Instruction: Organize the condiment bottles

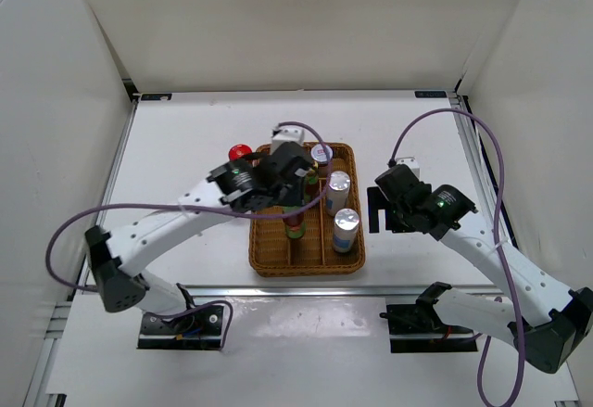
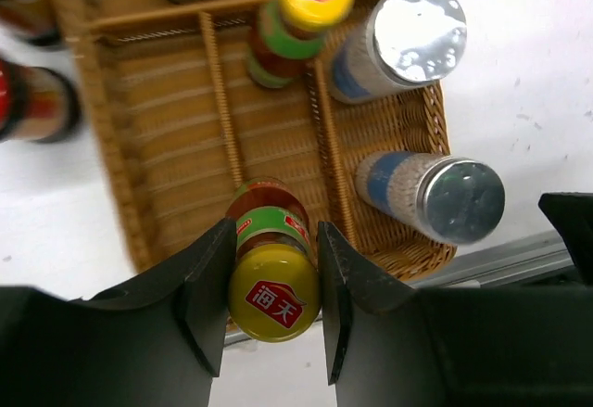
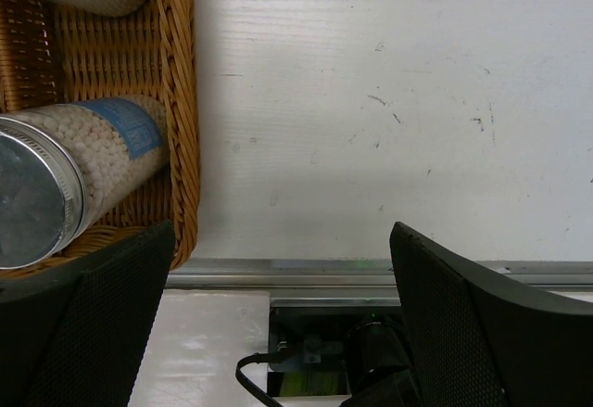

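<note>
Clamping the yellow-capped bottle (image 2: pixel 274 307) near its cap, your left gripper (image 2: pixel 273 268) holds it in the air over the wicker tray (image 2: pixel 120 129) with its twin (image 2: pixel 301 18), presumably pairing like with like. Your right gripper (image 3: pixel 278 273) hovers beside the tray, jaws spread, empty.

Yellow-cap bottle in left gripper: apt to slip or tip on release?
Likely rigid: the yellow-capped bottle shows no squeeze in the left gripper's shut jaws. Slim and tall, so it may tip on the wicker tray's ribbed floor. Its glossy label might slide a little.
</note>
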